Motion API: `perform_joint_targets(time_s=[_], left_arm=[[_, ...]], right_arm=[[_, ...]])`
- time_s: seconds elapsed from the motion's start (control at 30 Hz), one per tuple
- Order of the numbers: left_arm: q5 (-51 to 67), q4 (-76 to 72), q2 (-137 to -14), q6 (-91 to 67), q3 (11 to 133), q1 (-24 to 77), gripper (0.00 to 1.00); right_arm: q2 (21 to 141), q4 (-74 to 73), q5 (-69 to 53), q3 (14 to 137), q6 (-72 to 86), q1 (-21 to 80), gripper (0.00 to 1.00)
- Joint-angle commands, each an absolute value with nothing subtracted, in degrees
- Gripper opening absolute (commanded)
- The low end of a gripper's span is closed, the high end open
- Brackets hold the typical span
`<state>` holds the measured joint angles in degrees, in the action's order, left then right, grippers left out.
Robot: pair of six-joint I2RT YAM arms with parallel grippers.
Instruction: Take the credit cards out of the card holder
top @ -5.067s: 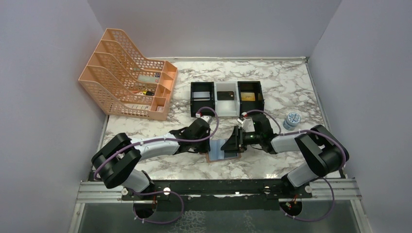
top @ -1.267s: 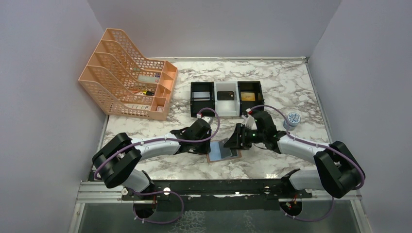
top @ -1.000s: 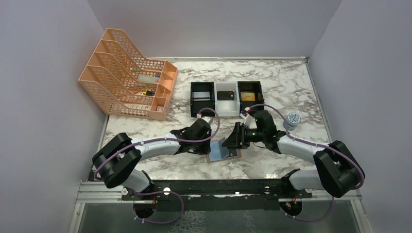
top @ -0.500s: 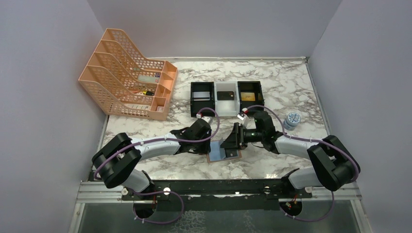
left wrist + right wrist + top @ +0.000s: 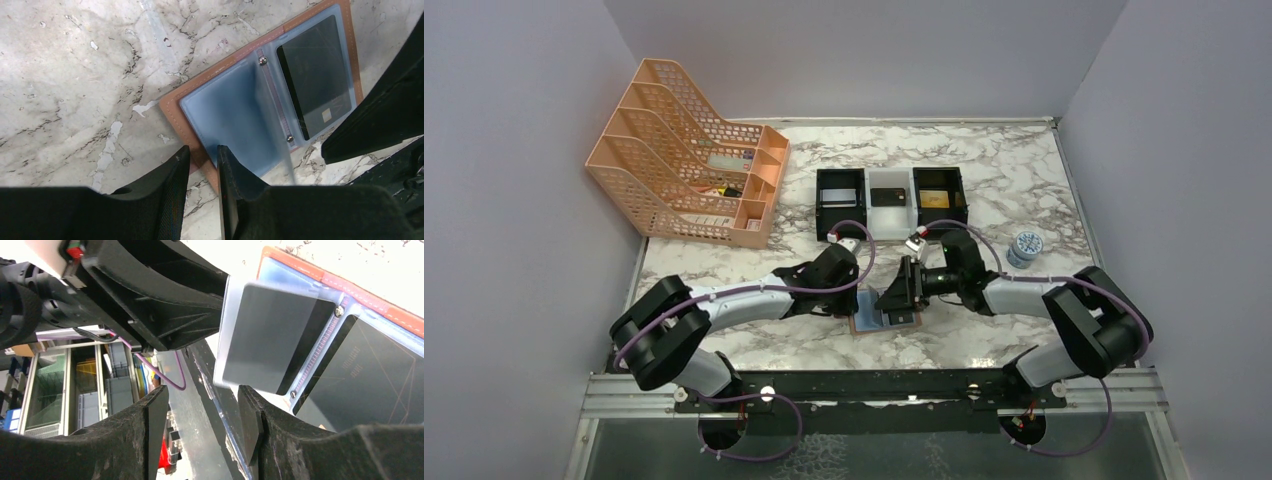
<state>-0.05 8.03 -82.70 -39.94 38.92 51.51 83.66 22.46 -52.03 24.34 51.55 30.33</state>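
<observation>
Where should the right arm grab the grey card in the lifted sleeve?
Pinch the grey card at its lower corner, nearest the right fingers, approaching from the free edge of the sleeve, away from the riveted spine. The sleeve stands tilted up off the card holder, so both faces are exposed there. Pocket mouth location unclear.

Card holder (image 5: pixel 176 107) is showing tan stitched leather with glossy translucent blue-grey plastic sleeves and metal rivets. Dark card (image 5: pixel 316 85) is looking smooth, faintly reflective; worktop (image 5: pixel 75 75) is presenting polished marble-pattern veining.

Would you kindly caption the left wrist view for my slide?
Left gripper pins the open card holder, a dark card inside.
</observation>
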Motion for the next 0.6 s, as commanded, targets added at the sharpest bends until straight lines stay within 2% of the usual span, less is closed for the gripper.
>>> perform_joint_targets(time_s=[0.0, 0.27, 0.57], left_arm=[[-1.8, 7.7, -80.3, -39.9, 40.0, 52.0, 0.29], [-4.5, 9.9, -77.4, -40.8, 39.2, 52.0, 0.32], [-8.1, 12.7, -72.5, -41.6, 38.9, 52.0, 0.43]], right_arm=[[85.5, 25.5, -54.6, 25.9, 52.1, 31.3, 0.54], [86.0, 24.9, -54.9, 27.5, 51.5, 31.9, 0.55], [78.9, 4.8, -38.7, 32.1, 41.4, 31.9, 0.59]])
